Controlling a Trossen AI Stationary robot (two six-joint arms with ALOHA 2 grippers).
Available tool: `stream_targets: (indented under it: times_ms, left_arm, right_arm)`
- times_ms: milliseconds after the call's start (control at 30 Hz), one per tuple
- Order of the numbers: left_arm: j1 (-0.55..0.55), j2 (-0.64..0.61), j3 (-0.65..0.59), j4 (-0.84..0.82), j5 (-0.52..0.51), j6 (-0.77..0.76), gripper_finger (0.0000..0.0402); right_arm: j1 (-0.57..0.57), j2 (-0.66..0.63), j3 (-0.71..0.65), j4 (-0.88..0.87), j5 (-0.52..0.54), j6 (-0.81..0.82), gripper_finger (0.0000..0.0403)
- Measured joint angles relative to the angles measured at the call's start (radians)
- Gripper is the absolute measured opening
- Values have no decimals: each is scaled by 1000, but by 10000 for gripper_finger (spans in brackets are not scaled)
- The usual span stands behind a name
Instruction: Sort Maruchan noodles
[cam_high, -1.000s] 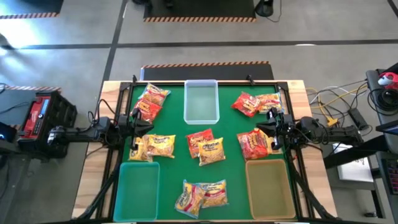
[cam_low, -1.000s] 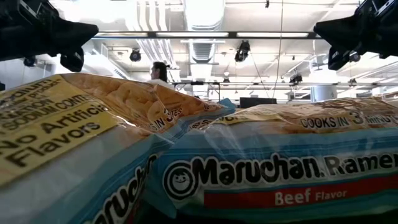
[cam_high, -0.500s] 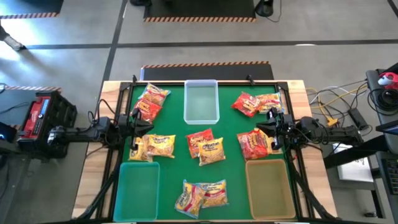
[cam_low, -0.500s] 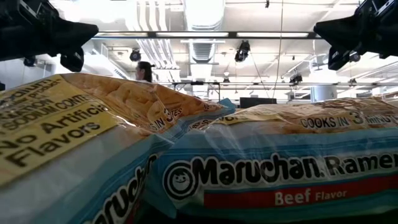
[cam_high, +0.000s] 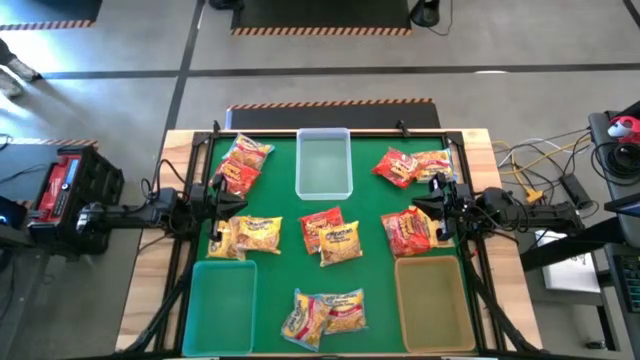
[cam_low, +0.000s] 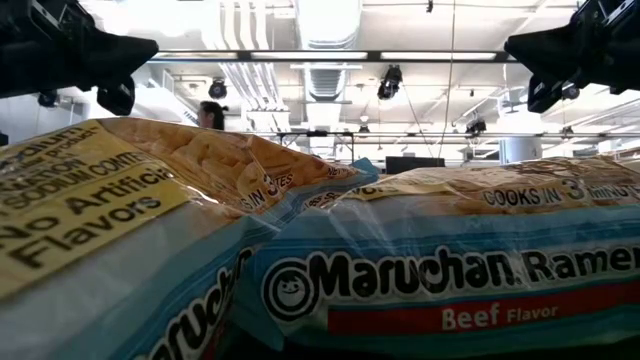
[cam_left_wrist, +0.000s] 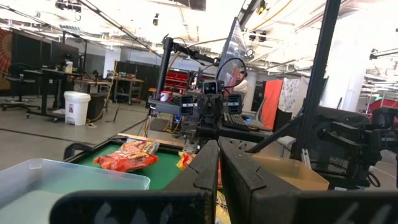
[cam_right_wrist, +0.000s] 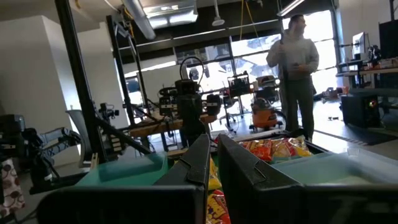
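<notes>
Left end effector (cam_high: 222, 200) hovered at the left edge of the green worktop (cam_high: 370, 205), fingers pressed together on nothing. Right end effector (cam_high: 432, 205) mirrored it at the right edge, likewise closed and empty-handed.

Found the Maruchan noodles (cam_high: 331, 238) scattered in loose clusters across the mat: red and yellow packets at far left, red and orange ones at far right, a yellow pair just beside the left end effector, a mixed pair near the middle, a red and a yellow one just beside the right end effector, and pale-blue-trimmed packets at the near edge between two bins. Filled about the lower two thirds of the low view with two of those near packets, one marked beef.

Saw nothing inside the clear bin (cam_high: 324, 163) at the far middle, the green bin (cam_high: 219, 306) at near left, or the tan bin (cam_high: 434, 303) at near right.

Judged the sort as not begun: every packet left on the mat, none binned, all the picking and placing by colour yet to do. Noted one person standing in the room beyond, well apart from the worktop.
</notes>
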Motion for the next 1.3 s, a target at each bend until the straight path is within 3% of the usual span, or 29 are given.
stream_targets:
  times_ms: [833, 1000, 1067, 1200, 1300]
  left_arm:
    - [0, 0, 0, 3, 0, 0, 0]
    - [0, 0, 0, 27, -2, 58, 0]
    - [0, 0, 0, 42, -44, 91, 0]
    - [0, 0, 0, 141, -231, 53, 0]
    - [0, 0, 0, 197, -256, 59, 0]
  right_arm:
    - [0, 0, 0, 0, 0, 0, 22]
    - [0, 0, 0, 0, 0, 0, 22]
    - [0, 0, 0, 0, 0, 0, 22]
    - [0, 0, 0, 0, 0, 0, 22]
    - [0, 0, 0, 0, 0, 0, 22]
